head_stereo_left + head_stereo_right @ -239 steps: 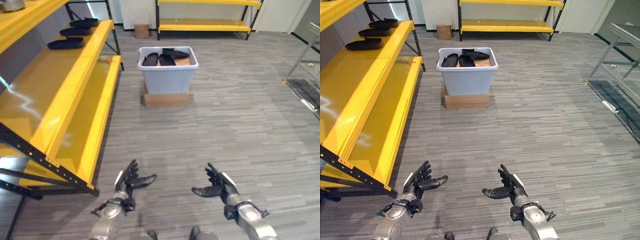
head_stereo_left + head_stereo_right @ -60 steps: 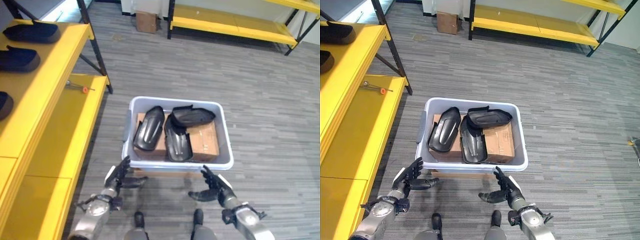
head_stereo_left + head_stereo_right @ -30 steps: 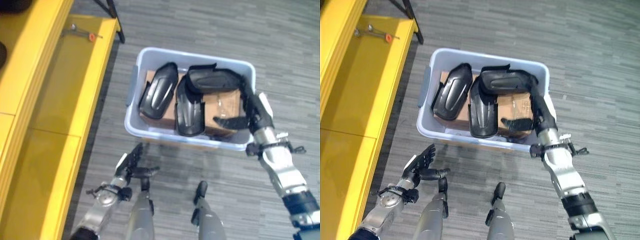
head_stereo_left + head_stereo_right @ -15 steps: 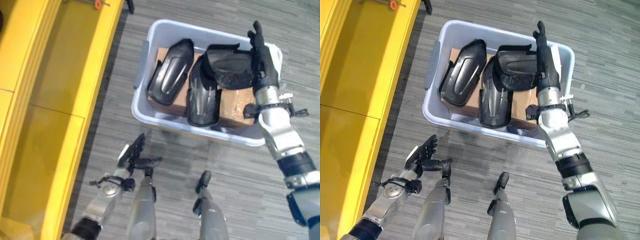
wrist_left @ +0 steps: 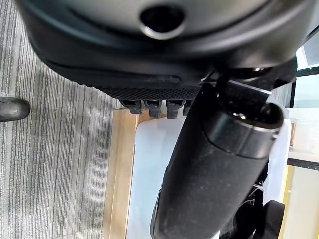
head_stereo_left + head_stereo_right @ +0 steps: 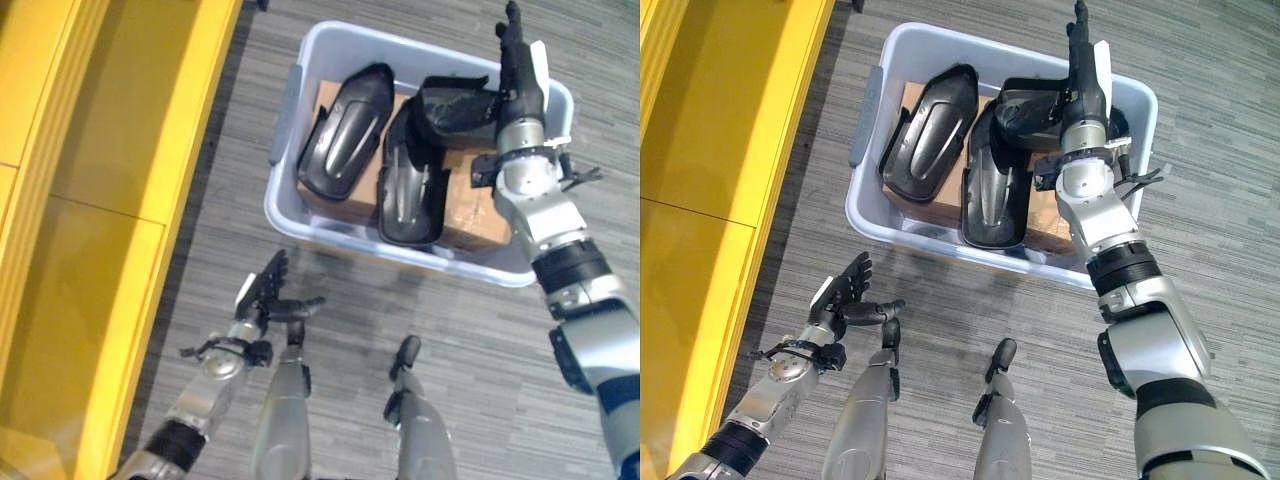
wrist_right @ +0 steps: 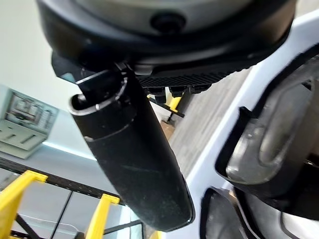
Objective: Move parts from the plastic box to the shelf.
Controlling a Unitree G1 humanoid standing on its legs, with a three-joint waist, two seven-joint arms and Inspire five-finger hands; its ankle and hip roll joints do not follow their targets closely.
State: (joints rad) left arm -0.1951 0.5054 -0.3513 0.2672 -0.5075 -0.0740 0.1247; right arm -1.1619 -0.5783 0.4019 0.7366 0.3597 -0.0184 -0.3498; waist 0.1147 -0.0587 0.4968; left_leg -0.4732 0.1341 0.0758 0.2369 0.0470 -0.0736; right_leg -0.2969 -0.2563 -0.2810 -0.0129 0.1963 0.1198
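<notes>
While the right hand (image 6: 1083, 70) reaches over the plastic box (image 6: 872, 150) with fingers straight, three black parts (image 6: 930, 132) lie inside on cardboard; the left hand (image 6: 845, 295) hovers open above the floor beside the yellow shelf (image 6: 730, 130)

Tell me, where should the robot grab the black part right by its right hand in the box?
Probably the raised edge of the black part nearest the right hand, coming down from above. It lies on top of the cardboard and partly over the middle part, so its rim is free. The open fingers are straight above the plastic box; they would curl over that edge.
</notes>
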